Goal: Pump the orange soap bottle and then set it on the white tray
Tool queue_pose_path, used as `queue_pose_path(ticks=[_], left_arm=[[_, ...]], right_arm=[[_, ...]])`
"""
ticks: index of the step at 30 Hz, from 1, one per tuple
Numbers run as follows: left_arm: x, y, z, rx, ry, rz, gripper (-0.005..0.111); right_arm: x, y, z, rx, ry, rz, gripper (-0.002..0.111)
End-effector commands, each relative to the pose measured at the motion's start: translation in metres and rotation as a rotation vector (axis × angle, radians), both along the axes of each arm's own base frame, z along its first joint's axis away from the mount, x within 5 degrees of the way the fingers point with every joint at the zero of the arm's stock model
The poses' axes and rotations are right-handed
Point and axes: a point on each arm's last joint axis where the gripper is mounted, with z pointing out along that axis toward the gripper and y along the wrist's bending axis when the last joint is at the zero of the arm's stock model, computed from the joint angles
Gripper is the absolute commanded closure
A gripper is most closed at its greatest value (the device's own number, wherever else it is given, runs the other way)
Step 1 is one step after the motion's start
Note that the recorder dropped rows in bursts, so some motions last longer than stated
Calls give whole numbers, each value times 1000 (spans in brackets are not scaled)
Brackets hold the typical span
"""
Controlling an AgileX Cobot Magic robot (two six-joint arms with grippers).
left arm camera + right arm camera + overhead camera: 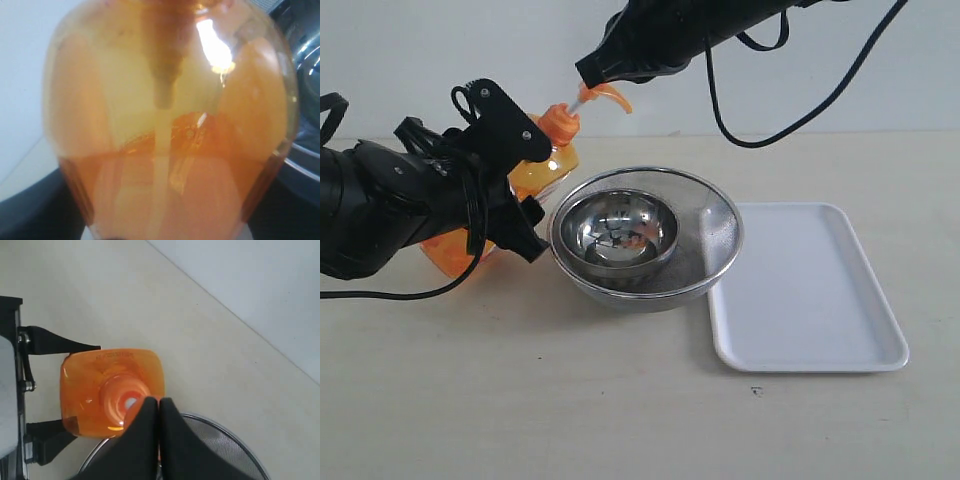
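The orange soap bottle [548, 165] leans toward the steel bowls, its pump head [607, 93] up on the white stem. My left gripper [520, 178] is shut on the bottle's body, one black finger on each side. In the left wrist view the translucent bottle [170, 125] fills the frame, with dark fingers [30, 212] at the edges. My right gripper [588, 72] is shut, its joined tips resting on top of the pump. Seen from above, it [159, 402] covers the pump over the bottle [95, 385]. The white tray [810, 290] lies empty at the right.
A steel bowl sits nested inside a mesh bowl [715, 240] between the bottle and the tray, touching the tray's left edge. The mesh rim [220, 450] shows under my right gripper. A bowl rim [305, 50] sits close beside the bottle. Black cables hang from both arms.
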Motion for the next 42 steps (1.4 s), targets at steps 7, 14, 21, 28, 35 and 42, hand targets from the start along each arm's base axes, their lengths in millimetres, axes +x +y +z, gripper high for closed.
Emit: queue_pose_path(ticks=[7,14,21,28,35,42], left_arm=[[-3,-3,-1,-26,20,-12,102],[-3,-3,-1,-27,22,-13,102],[-3,-3,-1,-27,22,-13,102],[-3,-3,-1,-27,22,-13,102],[-3,-3,-1,-27,22,-13,102],[-3,-3,-1,-27,22,-13,102]], right_arm=[[-5,6,-11,-32,44,54,108],[-14,20,-10,-39,21,97,108],[-14,20,-11,-39,26,98,108],[-14,20,-11,-39,26,98,108],[-14,20,-11,-38,25,97,108],[-14,20,-11,-38,25,97,108]])
